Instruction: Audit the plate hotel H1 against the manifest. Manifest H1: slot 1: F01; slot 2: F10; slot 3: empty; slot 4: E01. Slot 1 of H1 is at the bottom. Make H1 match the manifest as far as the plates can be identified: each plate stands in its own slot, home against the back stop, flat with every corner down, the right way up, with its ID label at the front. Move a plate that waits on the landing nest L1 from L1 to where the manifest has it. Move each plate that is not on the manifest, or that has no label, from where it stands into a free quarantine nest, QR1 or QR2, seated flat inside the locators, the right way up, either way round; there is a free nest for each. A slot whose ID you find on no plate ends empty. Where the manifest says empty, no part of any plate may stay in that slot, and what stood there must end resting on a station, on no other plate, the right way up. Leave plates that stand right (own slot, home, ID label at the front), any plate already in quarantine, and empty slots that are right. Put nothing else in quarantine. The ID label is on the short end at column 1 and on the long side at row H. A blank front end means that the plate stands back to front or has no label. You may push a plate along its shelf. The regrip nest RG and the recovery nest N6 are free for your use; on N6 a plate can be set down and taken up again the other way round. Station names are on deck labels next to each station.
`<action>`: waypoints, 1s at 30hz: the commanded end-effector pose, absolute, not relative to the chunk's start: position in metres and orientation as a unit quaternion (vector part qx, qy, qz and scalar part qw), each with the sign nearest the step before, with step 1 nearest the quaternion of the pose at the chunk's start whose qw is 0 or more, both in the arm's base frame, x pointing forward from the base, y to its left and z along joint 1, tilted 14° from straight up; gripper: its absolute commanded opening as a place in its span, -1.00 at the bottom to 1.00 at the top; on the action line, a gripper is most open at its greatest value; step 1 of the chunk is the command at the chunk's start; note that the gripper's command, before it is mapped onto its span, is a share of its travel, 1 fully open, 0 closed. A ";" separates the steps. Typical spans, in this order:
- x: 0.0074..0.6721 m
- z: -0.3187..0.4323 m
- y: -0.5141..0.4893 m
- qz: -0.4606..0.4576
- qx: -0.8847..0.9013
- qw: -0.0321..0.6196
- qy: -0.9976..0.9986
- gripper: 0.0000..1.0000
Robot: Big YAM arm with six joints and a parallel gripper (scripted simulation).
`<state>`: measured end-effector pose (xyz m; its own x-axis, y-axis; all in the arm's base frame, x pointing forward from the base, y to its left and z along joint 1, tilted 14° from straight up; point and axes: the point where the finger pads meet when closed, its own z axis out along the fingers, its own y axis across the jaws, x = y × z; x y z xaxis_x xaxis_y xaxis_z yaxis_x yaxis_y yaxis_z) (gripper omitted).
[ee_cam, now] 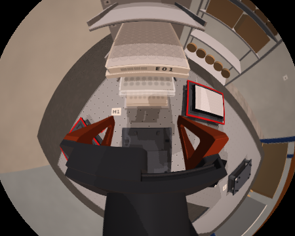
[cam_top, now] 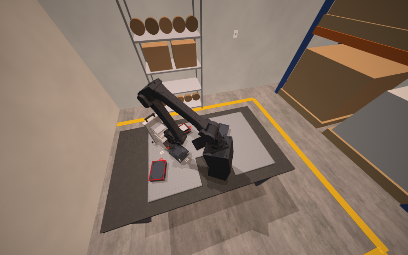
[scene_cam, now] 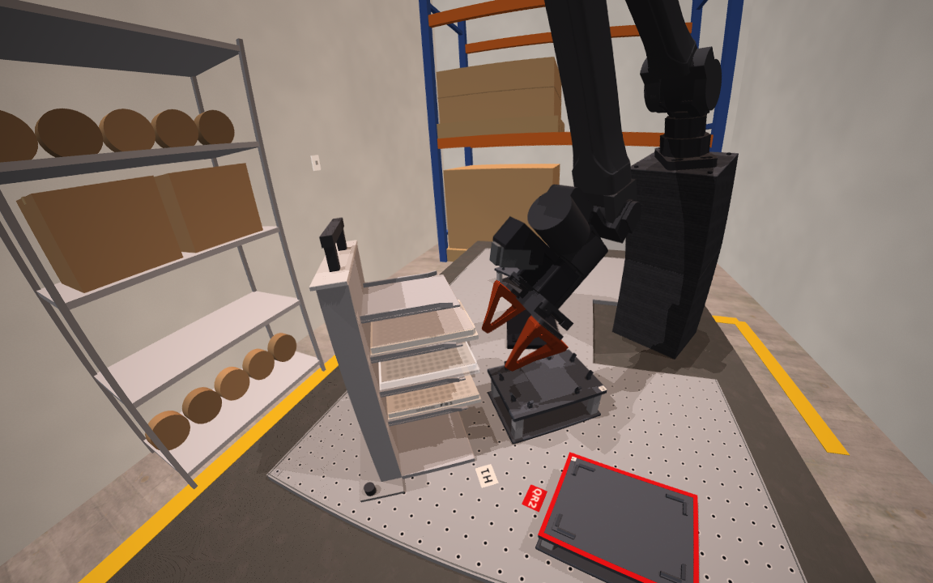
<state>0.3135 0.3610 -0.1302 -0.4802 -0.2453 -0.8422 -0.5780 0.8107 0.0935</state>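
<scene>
The plate hotel H1 [scene_cam: 383, 362] stands on the deck, with its H1 deck label [scene_cam: 486, 476] in front. It holds three plates: a tan top one [ee_cam: 147, 54] whose front label reads E01, a white one [ee_cam: 147, 85] below it, and a tan one [ee_cam: 147, 101] lower down. The lower two plates' front labels are too small to read. The bottom shelf [scene_cam: 433, 438] looks empty. My gripper [scene_cam: 521, 329] is open and empty. It hovers over a raised dark nest [scene_cam: 546, 395] in front of the hotel, facing the plate fronts [ee_cam: 147, 140].
Quarantine nest QR2 [scene_cam: 618, 518], red-framed, is empty in the foreground. A second red-framed nest [ee_cam: 205, 101] to the right of the hotel holds a white plate. Another dark nest [ee_cam: 240, 176] sits further right. The arm's black base pedestal [scene_cam: 673, 253] stands behind.
</scene>
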 end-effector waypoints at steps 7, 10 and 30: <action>0.334 -0.114 0.370 0.187 -0.241 0.460 0.834 1.00; 0.329 -0.131 0.362 0.177 -0.246 0.447 0.841 1.00; 0.352 -0.116 0.380 0.182 -0.244 0.454 0.837 1.00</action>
